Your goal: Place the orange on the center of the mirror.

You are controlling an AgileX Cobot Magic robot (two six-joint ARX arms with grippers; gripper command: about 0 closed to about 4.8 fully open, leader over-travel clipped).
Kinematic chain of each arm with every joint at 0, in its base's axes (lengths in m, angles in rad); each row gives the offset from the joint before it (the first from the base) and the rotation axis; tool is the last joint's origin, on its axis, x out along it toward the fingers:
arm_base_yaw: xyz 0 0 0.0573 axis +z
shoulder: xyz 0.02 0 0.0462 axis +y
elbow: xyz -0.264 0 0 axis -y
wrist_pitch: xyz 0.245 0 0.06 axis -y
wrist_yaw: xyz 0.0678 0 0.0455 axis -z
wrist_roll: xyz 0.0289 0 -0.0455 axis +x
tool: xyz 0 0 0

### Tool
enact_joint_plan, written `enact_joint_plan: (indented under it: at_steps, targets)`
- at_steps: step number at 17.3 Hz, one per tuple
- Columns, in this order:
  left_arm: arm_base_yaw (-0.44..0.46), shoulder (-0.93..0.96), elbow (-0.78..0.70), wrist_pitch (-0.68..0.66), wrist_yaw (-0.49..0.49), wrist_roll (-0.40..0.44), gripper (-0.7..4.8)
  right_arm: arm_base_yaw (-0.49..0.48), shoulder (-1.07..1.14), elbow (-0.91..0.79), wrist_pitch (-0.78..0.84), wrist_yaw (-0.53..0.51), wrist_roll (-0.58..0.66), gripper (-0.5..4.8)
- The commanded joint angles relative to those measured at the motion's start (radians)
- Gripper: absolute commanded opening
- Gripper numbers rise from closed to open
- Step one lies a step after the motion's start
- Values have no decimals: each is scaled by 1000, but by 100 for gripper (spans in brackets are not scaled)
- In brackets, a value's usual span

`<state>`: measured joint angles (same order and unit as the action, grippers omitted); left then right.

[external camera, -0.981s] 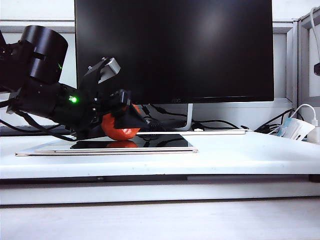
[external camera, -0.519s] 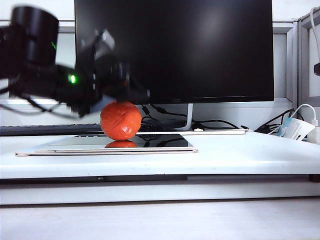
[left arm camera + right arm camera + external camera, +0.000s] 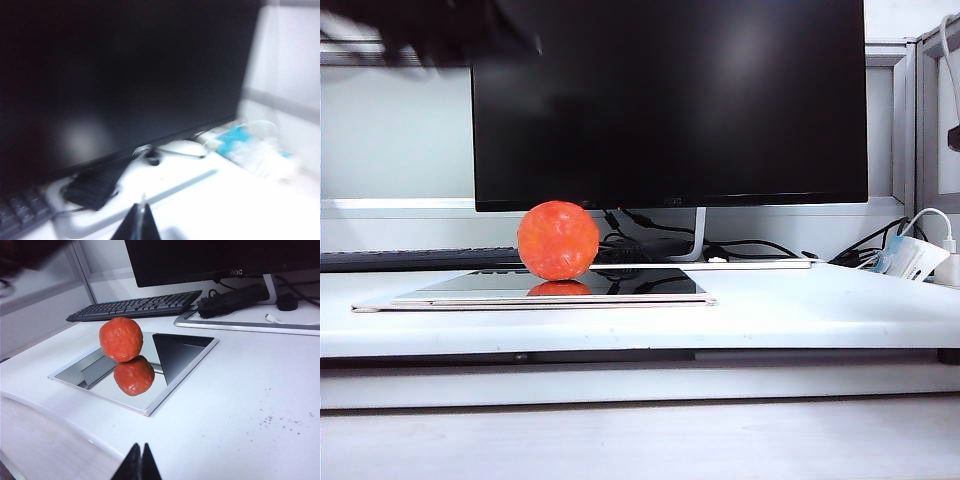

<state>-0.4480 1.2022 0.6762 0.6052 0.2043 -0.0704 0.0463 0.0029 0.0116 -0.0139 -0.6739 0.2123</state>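
Orange (image 3: 558, 240), a reddish ball with bumpy, wrinkled matte skin, sits left of centre in the exterior frame on the thin flat rectangular mirror (image 3: 640, 284) with its pale rim and glossy dark face, which doubles the fruit. Behind stands a big black monitor (image 3: 670, 100). Left gripper (image 3: 139, 223), fingertips pinched together and empty, shows at the bottom edge of its blurred view; right gripper (image 3: 139, 462) likewise clenched on nothing, well apart from the fruit
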Motion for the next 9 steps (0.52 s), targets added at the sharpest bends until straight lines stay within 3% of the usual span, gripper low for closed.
enact_joint_plan:
  at_steps: [1, 3, 4, 5, 6, 8, 9]
  targets:
    - [-87, -284, -35, -81, -166, 17, -5, 0, 0, -7, 18, -2, 1, 0]
    - [-180, -482, -63, -204, -427, 98, -5, -1, 0, -7, 19, 27, 1, -1]
    - [-243, -568, -75, -289, -527, 156, -5, -1, 0, -7, 18, 102, 1, -1]
    - [-317, -709, -100, -417, -610, 209, -5, -1, 0, -7, 19, 315, 1, -1]
    - [-344, -771, -104, -485, -608, 178, -5, -1, 0, -7, 18, 469, 0, -1]
    - [-425, -871, -104, -583, -644, 108, -5, -2, 0, -7, 18, 716, -4, -1]
    - [-483, -922, -104, -602, -717, 119, -5, -2, 0, -7, 17, 789, -9, -1]
